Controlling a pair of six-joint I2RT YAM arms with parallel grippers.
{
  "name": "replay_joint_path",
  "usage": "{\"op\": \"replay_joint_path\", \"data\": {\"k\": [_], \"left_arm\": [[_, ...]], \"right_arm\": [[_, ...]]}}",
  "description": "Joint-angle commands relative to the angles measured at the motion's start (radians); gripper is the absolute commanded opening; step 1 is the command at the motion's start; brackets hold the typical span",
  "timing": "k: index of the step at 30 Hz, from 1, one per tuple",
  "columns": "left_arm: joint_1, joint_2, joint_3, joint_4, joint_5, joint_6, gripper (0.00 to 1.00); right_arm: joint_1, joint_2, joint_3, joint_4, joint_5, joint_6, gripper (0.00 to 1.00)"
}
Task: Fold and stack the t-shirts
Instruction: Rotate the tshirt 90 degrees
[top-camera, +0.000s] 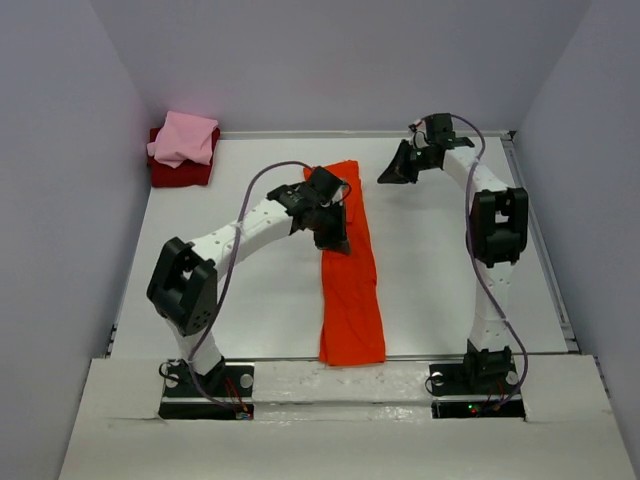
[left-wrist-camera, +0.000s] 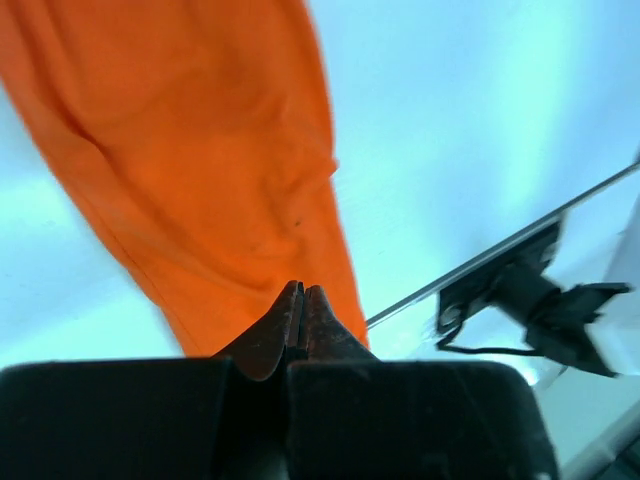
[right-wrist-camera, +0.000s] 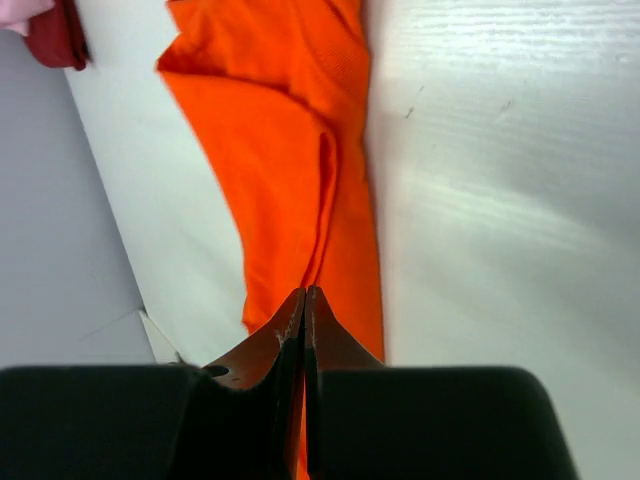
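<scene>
A bright orange-red t-shirt (top-camera: 350, 280) lies folded into a long narrow strip, running from close to the table's far edge to its near edge. My left gripper (top-camera: 335, 243) hovers over the strip's far half. In the left wrist view the left gripper (left-wrist-camera: 302, 290) is shut with nothing between its fingers, and the orange t-shirt (left-wrist-camera: 210, 170) is spread below. My right gripper (top-camera: 386, 177) hangs right of the shirt's far end, apart from it. The right wrist view shows the right gripper (right-wrist-camera: 304, 292) shut and empty above the orange t-shirt (right-wrist-camera: 290, 170). A light pink t-shirt (top-camera: 185, 138) sits folded on a dark red t-shirt (top-camera: 180, 174).
The pink and dark red pile rests in the far left corner against the walls. A metal rail (top-camera: 545, 260) edges the table on the right. A black arm base (left-wrist-camera: 530, 300) stands at the table's near edge (left-wrist-camera: 480, 260). The dark red t-shirt (right-wrist-camera: 55, 35) shows by the wall.
</scene>
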Motion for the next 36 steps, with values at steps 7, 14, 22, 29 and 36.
{"op": "replay_joint_path", "data": {"k": [7,14,22,29,36], "left_arm": [[0.142,-0.175,-0.021,0.085,0.076,0.046,0.00],[0.183,-0.236,-0.388,0.624,0.311,-0.196,0.00],[0.185,-0.200,-0.440,0.706,0.215,-0.234,0.00],[0.191,-0.125,-0.493,0.852,0.224,-0.335,0.00],[0.193,0.000,-0.456,0.854,0.199,-0.364,0.00]], "right_arm": [[-0.019,-0.422,-0.447,0.127,-0.238,0.073,0.12],[-0.019,-0.600,-0.907,0.494,-0.355,0.275,0.22],[0.065,-0.613,-0.957,0.450,-0.254,0.227,0.22],[0.163,-0.561,-0.938,0.422,-0.193,0.199,0.23],[0.203,-0.518,-0.978,0.470,-0.183,0.215,0.03]]}}
